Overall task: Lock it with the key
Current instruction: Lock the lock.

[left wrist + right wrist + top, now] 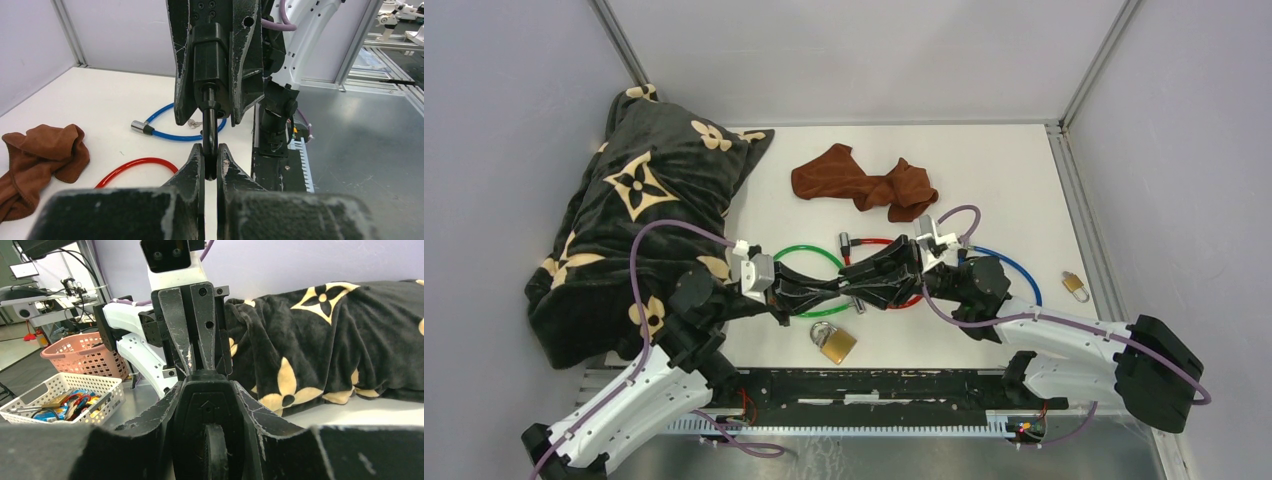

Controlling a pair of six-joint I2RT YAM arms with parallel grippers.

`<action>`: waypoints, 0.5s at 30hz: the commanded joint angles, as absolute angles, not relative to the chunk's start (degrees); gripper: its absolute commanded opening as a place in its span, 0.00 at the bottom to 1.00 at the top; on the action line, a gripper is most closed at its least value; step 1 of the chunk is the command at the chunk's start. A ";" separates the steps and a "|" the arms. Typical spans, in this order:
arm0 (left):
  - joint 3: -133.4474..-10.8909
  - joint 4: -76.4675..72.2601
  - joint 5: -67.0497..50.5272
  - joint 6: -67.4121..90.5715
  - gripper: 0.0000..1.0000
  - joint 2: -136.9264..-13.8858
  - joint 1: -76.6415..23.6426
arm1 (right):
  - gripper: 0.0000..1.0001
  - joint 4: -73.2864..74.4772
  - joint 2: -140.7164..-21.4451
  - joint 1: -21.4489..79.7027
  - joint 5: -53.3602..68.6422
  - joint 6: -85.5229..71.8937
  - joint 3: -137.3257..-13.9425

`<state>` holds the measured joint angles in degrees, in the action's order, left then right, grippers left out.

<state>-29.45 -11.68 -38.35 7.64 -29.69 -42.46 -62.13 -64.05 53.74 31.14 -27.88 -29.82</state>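
In the middle of the table my two grippers meet tip to tip. My right gripper (902, 268) is shut on a black lock body (210, 55), which fills the gap between its fingers (150, 415) in the right wrist view. A thin dark key (210, 127) runs from the lock's underside down to my left gripper (210, 162). That gripper is shut on the key's black head. My left gripper (819, 290) comes in from the left. The keyhole itself is hidden.
Green (809, 252), red (135, 167) and blue (170, 134) cable loops lie under and around the grippers. A brass padlock (834, 342) sits near the front, a small one (1075, 286) at the right edge. A brown cloth (864, 182) lies behind, a black patterned blanket (644, 220) at the left.
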 commanded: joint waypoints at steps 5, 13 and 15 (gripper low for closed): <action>-19.78 -25.51 -35.11 11.06 0.02 -28.18 -42.58 | 0.00 -64.74 -62.18 54.40 24.74 -25.39 -33.91; -11.99 -39.65 -30.80 18.75 0.12 -29.78 -42.56 | 0.00 -64.60 -64.86 54.43 23.16 -24.83 -37.28; -12.52 -38.42 -30.55 18.40 0.12 -29.28 -42.54 | 0.00 -63.82 -64.86 54.40 22.24 -24.16 -37.44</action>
<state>-12.86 -36.12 -31.40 15.22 -29.26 -42.46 -55.72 -65.87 54.39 27.53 -26.06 -31.77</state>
